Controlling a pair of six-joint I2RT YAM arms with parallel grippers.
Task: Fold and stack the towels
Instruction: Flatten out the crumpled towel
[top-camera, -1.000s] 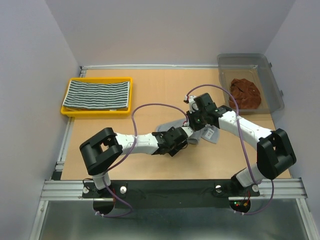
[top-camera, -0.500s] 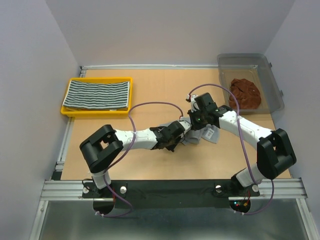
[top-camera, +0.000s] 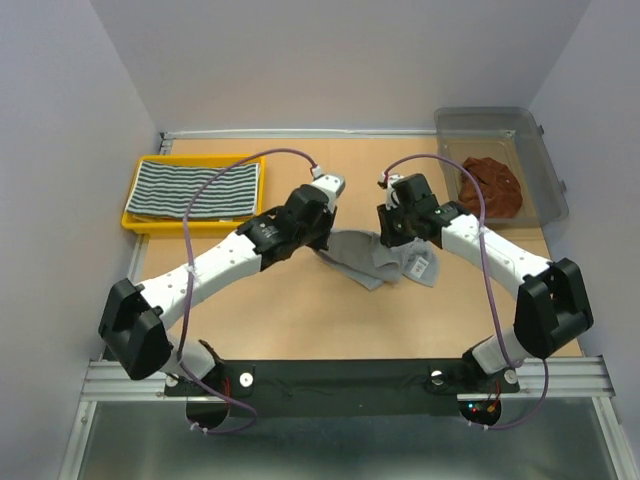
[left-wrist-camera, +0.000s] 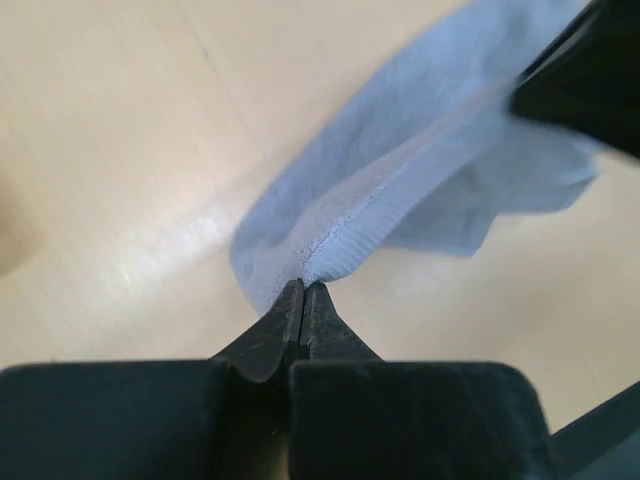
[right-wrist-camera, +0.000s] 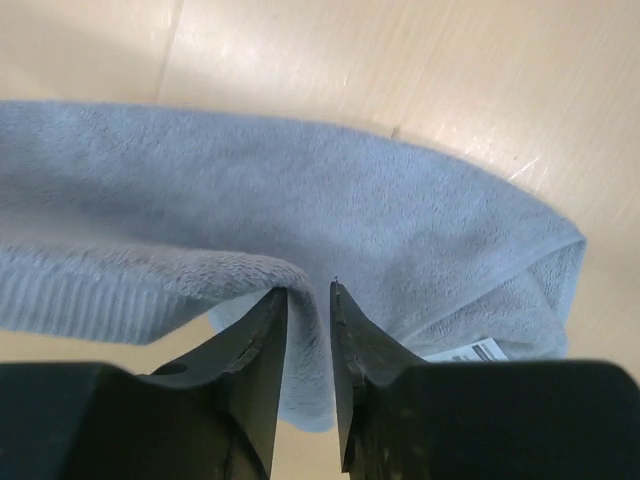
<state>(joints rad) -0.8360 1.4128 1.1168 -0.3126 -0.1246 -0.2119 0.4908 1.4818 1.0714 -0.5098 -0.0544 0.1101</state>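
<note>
The plain grey terry towel (top-camera: 372, 258) looks limp and light, sagging right of the yellow plastic tray (top-camera: 190, 226) — left gripper (left-wrist-camera: 303, 290) pinches its hem corner; right gripper (right-wrist-camera: 308, 295) stands slightly parted around cloth, hold unclear. Corners seem the best grip.

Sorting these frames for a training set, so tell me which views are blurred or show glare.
Left wrist view: the grey towel is sharp only near its pinched hem. Its far end and the table are smeared, and there is a pale sheen on the wood. Right wrist view: the towel pile is crisp, with glare on the wood at upper right. Top view: even light, sharp, soft shadows only.
</note>
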